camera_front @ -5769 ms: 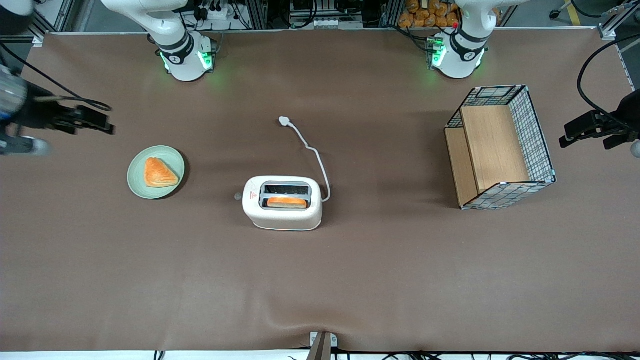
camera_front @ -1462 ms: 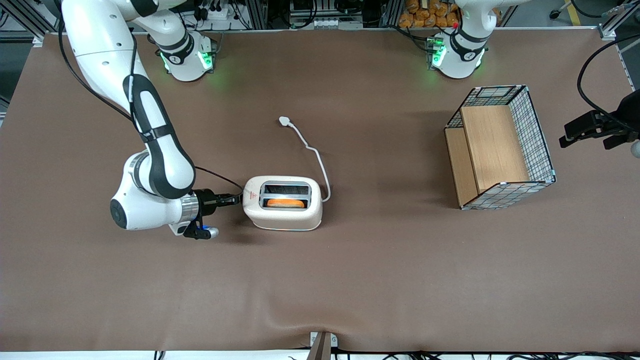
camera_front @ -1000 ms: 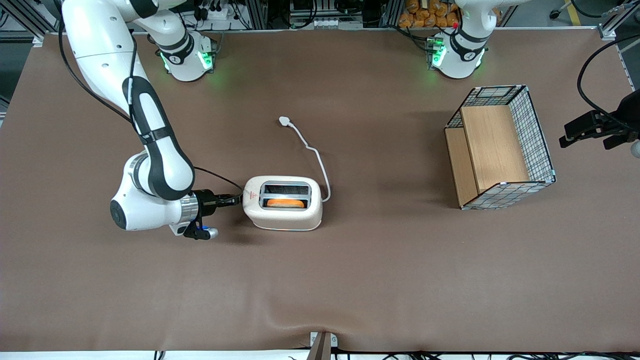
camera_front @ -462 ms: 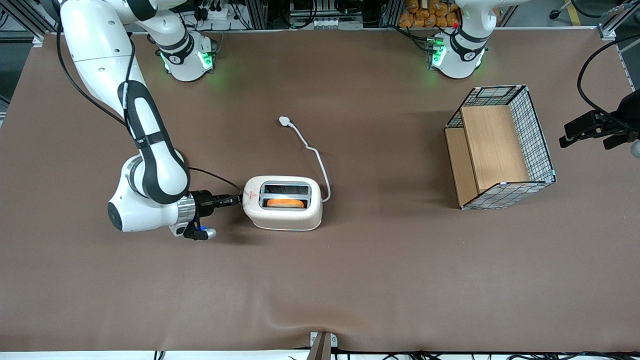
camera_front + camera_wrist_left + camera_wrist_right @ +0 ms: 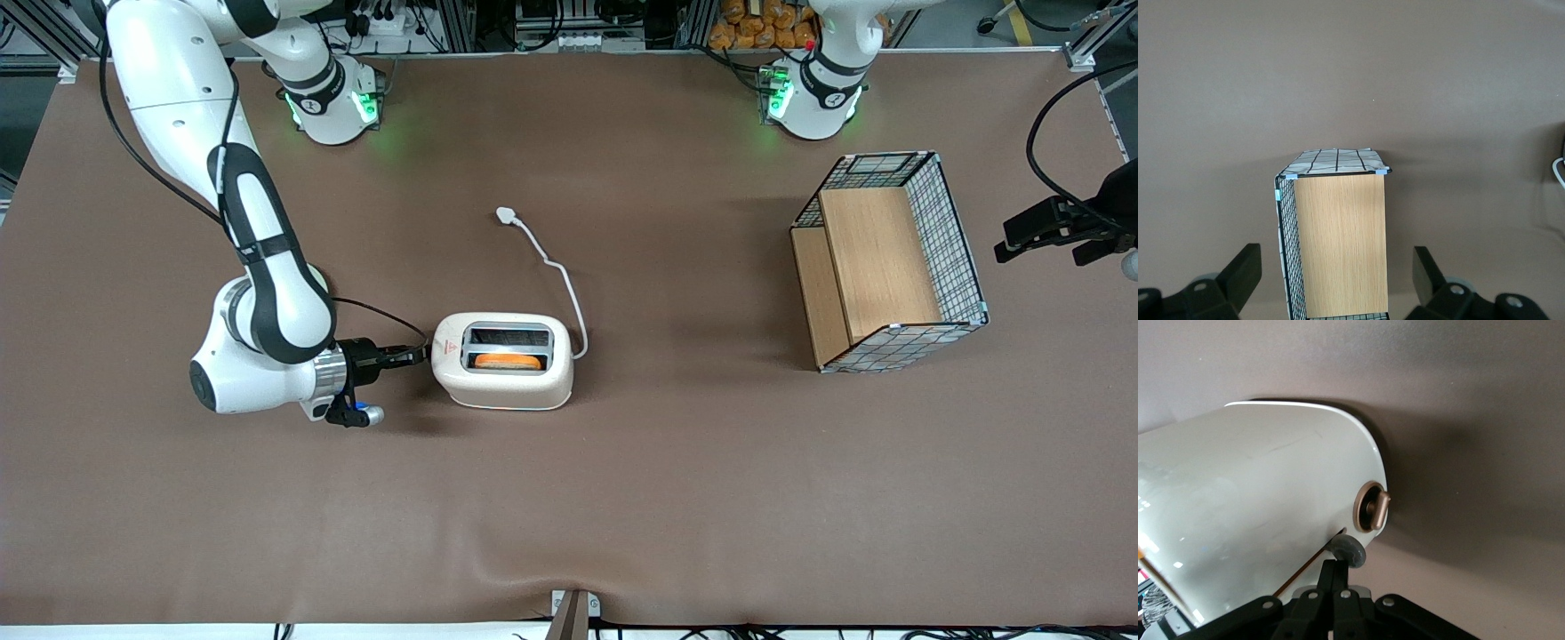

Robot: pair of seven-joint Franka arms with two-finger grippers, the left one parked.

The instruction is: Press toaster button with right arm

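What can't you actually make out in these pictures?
- The plate seen earlier: front view, the right arm now covers that spot.
- Toaster button: front view, hidden under the gripper at the toaster; the wrist view shows the shut fingers against it.
- Wire basket: left wrist view, cut off by the picture's edge.

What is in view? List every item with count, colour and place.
table: one, brown cover, under everything
toaster: one, cream-white, mid-table
toast: one slice, orange-brown, in the toaster slot nearer the front camera
cord and plug: one, white, trailing from the toaster away from the front camera
toaster button: one, grey, on the toaster's narrow end
dial: one, copper, beside the button
basket: one, wire mesh with wooden panels, toward the parked arm's end
right arm: one, white and black, reaching to the toaster
end effector: one, black, shut, tip at the toaster button
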